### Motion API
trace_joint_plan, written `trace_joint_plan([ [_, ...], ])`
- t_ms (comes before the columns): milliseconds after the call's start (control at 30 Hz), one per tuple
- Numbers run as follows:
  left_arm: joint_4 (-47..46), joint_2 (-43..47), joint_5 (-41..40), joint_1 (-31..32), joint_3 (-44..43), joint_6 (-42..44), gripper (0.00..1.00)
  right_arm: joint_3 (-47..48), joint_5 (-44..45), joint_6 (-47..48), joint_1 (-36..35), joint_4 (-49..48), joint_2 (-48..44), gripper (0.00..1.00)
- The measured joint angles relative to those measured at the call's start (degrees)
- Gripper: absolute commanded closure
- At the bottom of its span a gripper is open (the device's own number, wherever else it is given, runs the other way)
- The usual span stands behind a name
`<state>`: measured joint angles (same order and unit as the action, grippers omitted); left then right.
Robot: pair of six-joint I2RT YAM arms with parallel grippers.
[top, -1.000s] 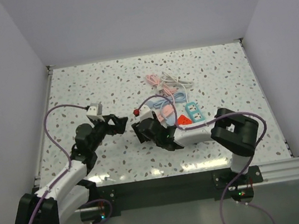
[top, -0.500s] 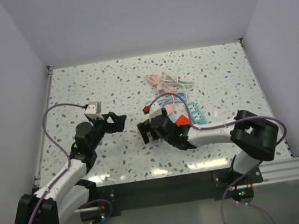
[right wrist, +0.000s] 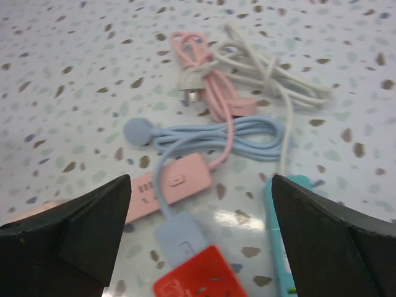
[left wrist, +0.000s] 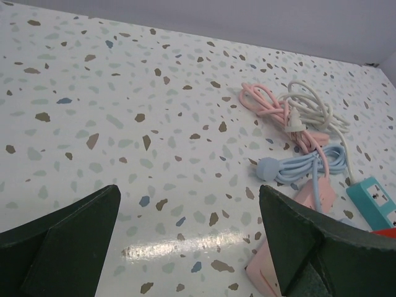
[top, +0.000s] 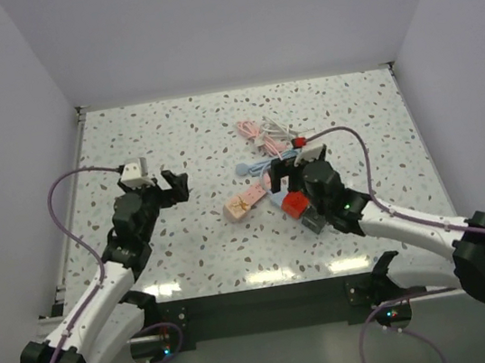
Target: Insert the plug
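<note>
From above, both my pincers are spread and carry nothing. My left pincer (top: 170, 185) hangs well to the left of the pink power strip (top: 247, 202). My right pincer (top: 286, 168) hangs just past the strip's right end, over the heap of cords on the bench (top: 171, 128).

Through my left wrist camera, the white plug (left wrist: 296, 127), which I take to be the one to insert, lies beyond the pink power strip. It rests against the looped pink cable (left wrist: 263, 99) and the white cable (left wrist: 318, 108). These loops overlap, so lifting the plug could drag the whole bundle with it and shove the strip aside.

Through my right wrist camera, the white plug (right wrist: 189, 93) lies flat. Its long axis runs from the pink loops toward the strip, and its pins, as far as I can tell, point at the strip. A blue round plug (right wrist: 137, 131) sits nearer the strip, so I could seize the wrong one. Nothing holds the strip down, so it may slide when pushed. A red adapter (right wrist: 198, 281) and a teal power strip (right wrist: 278, 247) crowd its near side.
</note>
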<state>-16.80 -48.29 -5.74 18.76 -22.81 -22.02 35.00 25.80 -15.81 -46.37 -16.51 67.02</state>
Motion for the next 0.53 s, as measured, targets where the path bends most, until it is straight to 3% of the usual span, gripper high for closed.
trace_joint_plan([
  [300, 4.72, 3.15, -7.41, 0.0, -1.22, -0.85, 0.0, -7.78, 6.36, -0.55, 15.78, 3.69, -15.32, 0.02],
  [533, 5.57, 3.26, -8.68, 0.0, -1.22, -0.7, 0.0, -9.88, 9.53, -0.63, 19.78, 4.98, -20.98, 0.02],
])
